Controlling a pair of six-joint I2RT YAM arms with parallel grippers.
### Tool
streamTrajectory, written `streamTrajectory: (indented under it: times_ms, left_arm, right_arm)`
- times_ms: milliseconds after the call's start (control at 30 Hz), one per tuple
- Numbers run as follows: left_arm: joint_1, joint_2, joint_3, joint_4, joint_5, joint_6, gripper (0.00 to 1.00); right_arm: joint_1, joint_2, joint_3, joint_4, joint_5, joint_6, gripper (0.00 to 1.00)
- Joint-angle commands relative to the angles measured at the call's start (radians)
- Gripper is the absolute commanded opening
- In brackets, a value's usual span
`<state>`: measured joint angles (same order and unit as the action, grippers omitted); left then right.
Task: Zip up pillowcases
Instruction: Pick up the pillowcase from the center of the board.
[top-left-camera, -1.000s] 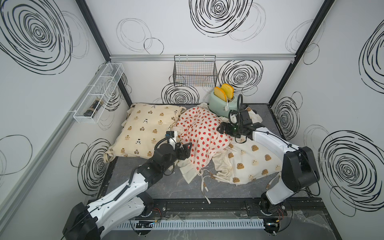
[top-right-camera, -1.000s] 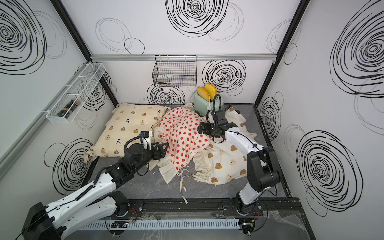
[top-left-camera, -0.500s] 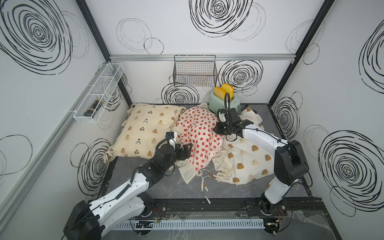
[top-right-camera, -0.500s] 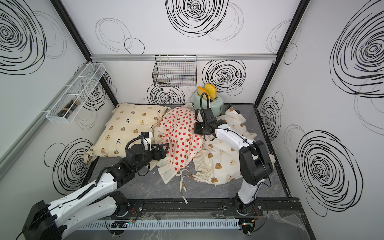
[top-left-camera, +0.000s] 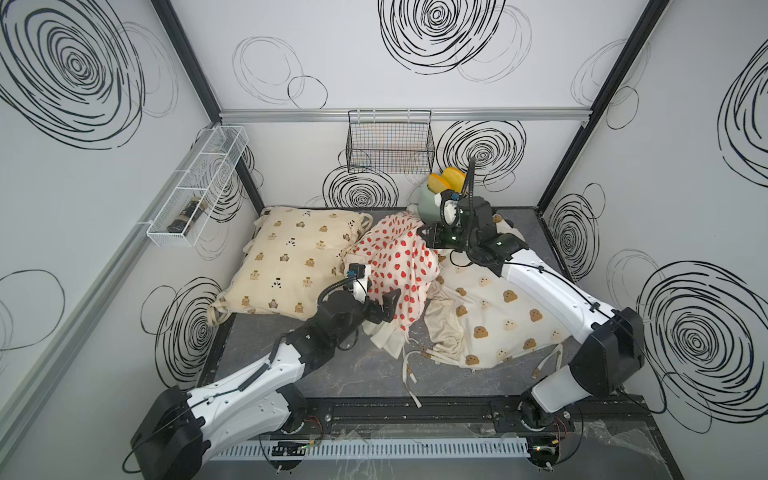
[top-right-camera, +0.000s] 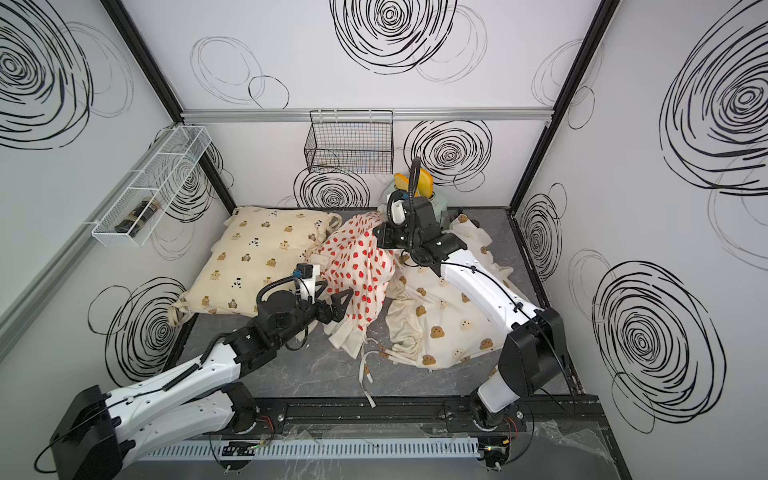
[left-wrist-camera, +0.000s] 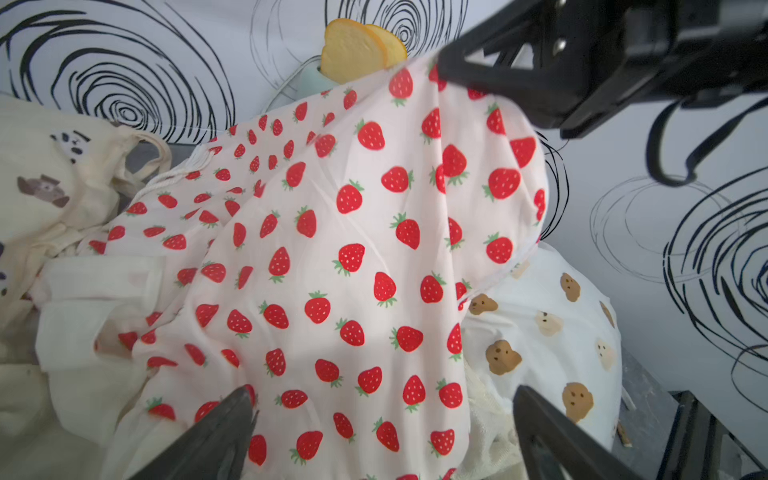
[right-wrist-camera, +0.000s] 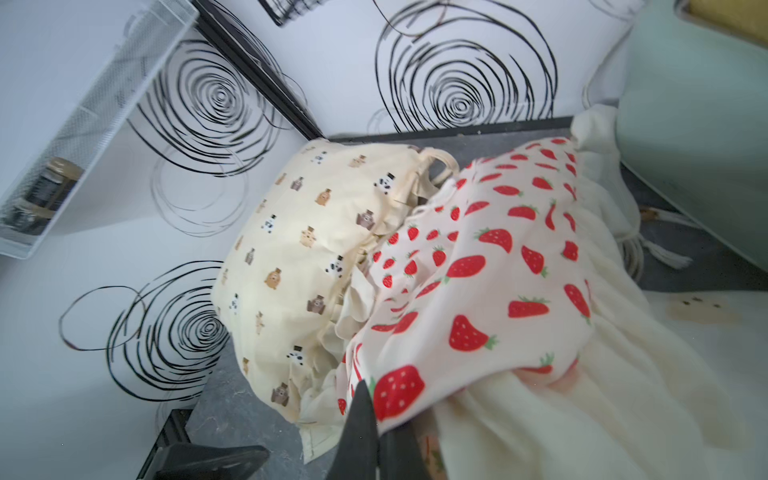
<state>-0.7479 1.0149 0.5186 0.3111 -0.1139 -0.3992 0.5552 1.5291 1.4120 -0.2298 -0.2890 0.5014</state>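
Observation:
Three pillowcases lie side by side. The cream one with bears and pandas (top-left-camera: 291, 262) is at the left. The white bear-head one (top-left-camera: 507, 307) is at the right. The strawberry one (top-left-camera: 395, 257) (left-wrist-camera: 353, 249) is draped between them. My right gripper (top-left-camera: 430, 241) (right-wrist-camera: 380, 415) is shut on the strawberry pillowcase's far edge, pinching the fabric next to the toaster. My left gripper (top-left-camera: 386, 305) (left-wrist-camera: 382, 415) stands open at that case's near side, its fingers (left-wrist-camera: 216, 436) spread over the cloth and holding nothing. No zipper shows.
A mint toaster with yellow toast slices (top-left-camera: 432, 199) stands right behind the right gripper. A black wire basket (top-left-camera: 388, 143) hangs on the back wall and a white wire shelf with a jar (top-left-camera: 199, 187) on the left wall. Loose ties (top-left-camera: 411, 374) trail toward the front rail.
The right gripper moved a little back and left at the strawberry pillowcase and shut on its far edge. The left gripper opened wider and hardly moved.

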Motion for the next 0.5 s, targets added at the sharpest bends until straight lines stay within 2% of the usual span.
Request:
streamTrajectory:
  times_ms: [0,233,400,467]
  left_arm:
    - [-0.023,0.094,0.076,0.147,-0.03,0.101,0.98]
    - [-0.049,0.279,0.174,0.27,-0.134,0.095,0.98]
    - [-0.052,0.371,0.223,0.37,-0.259,0.091,0.76]
    - [-0.047,0.4,0.246,0.401,-0.241,0.111,0.66]
  right_arm:
    - [0.009,-0.047,0.056,0.051,-0.045,0.023,0.0]
    - [0.016,-0.086,0.062,0.054,-0.097,0.073,0.0]
    - [0.015,-0.121,0.019,0.056,-0.096,0.091,0.0]
    - [0.014,-0.137,0.001,0.061,-0.094,0.091,0.0]
